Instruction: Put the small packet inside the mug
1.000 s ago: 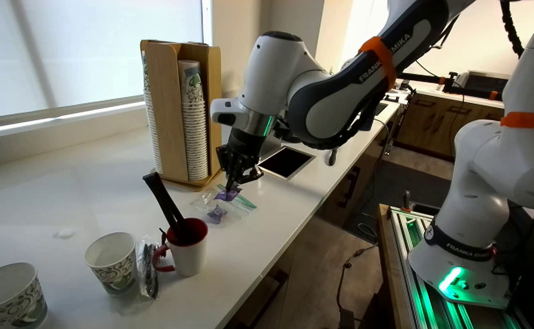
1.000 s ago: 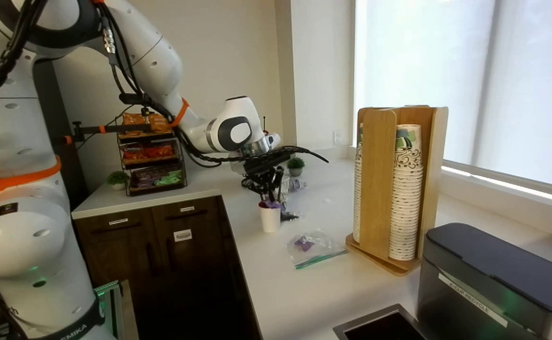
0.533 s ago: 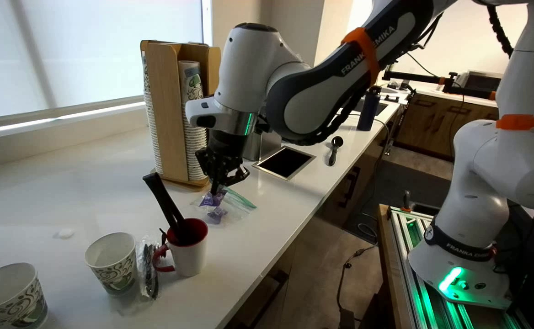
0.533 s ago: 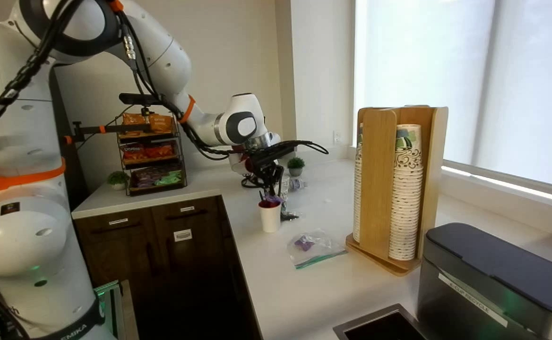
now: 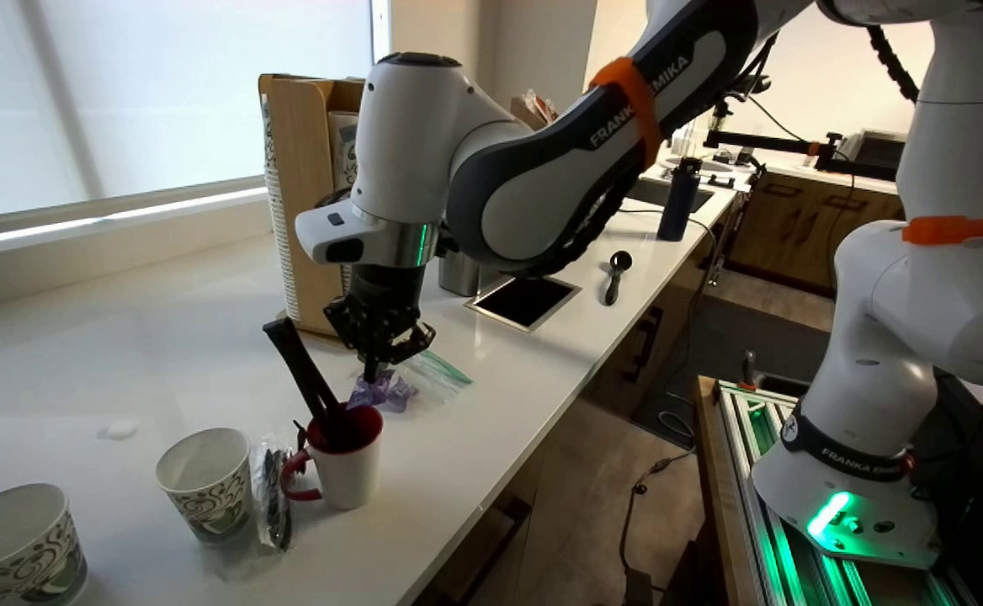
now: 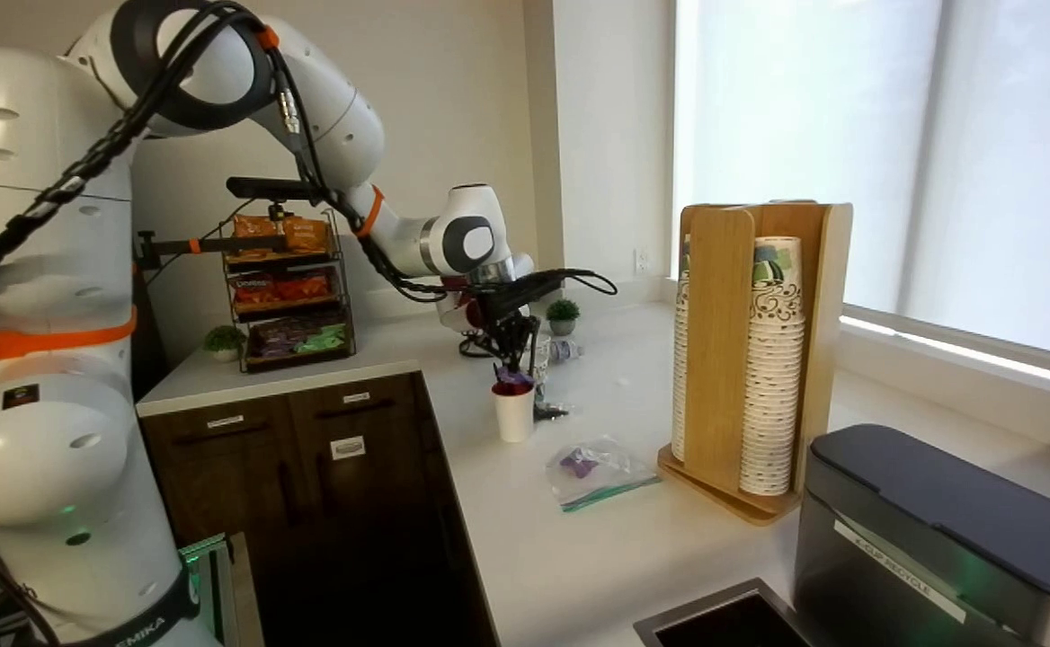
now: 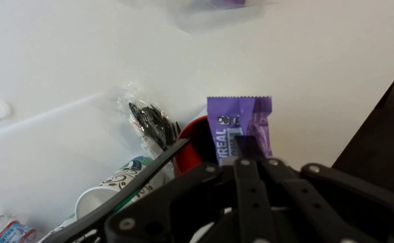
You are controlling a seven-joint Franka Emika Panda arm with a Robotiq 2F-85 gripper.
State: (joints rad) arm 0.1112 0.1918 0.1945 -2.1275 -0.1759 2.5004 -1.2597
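Near the mug [image 5: 348, 478], the gripper [image 5: 371, 372] pinches the purple packet [image 7: 236, 123], hiding its gripped end.

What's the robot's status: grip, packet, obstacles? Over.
End effector shut on purple packet. Held close to mug, not inside. Black utensil in mug may obstruct.

We have a white counter [image 5: 163, 353] carrying a red-rimmed mug [image 5: 352, 478], upright, with wrapped black cutlery [image 5: 274, 497] just beside it, then two patterned paper cups [image 5: 214, 505]. Farther along we see a clear zip bag [image 6: 617, 472], a wooden cup rack [image 6: 718, 359], a grey bin [image 6: 929, 535] and a black scoop [image 5: 613, 290].
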